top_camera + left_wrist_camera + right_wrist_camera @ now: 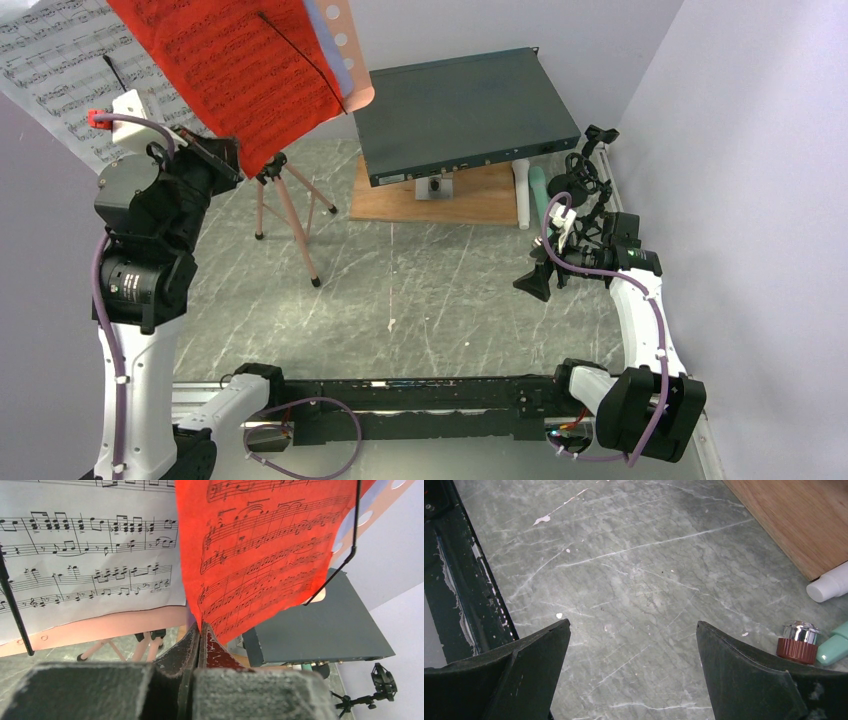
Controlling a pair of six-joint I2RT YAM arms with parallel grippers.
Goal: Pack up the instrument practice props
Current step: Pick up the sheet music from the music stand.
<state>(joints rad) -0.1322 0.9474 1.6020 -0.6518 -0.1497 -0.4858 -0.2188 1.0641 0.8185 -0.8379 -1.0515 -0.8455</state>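
My left gripper (225, 160) is shut on the lower corner of the red sheet-music page (230, 70), seen close up in the left wrist view (265, 545) with the tips (201, 630) pinching its edge. The page hangs against the salmon-pink tripod music stand (290, 210), beside a white page (60, 70) resting on the stand's ledge (100, 630). A lavender page edge (318, 30) shows behind the red one. My right gripper (537, 280) is open and empty over bare table (633, 625). The black mic stand (590, 170) and the white tube (521, 195) and mint tube (540, 190) lie at the right.
A dark grey rack-mount box (460, 110) sits on a wooden board (440, 200) at the back centre. A small red-brown knob with a chrome top (799, 642) stands next to the mint tube (836, 647). A wall closes the right side. A black rail (400, 400) runs along the near edge.
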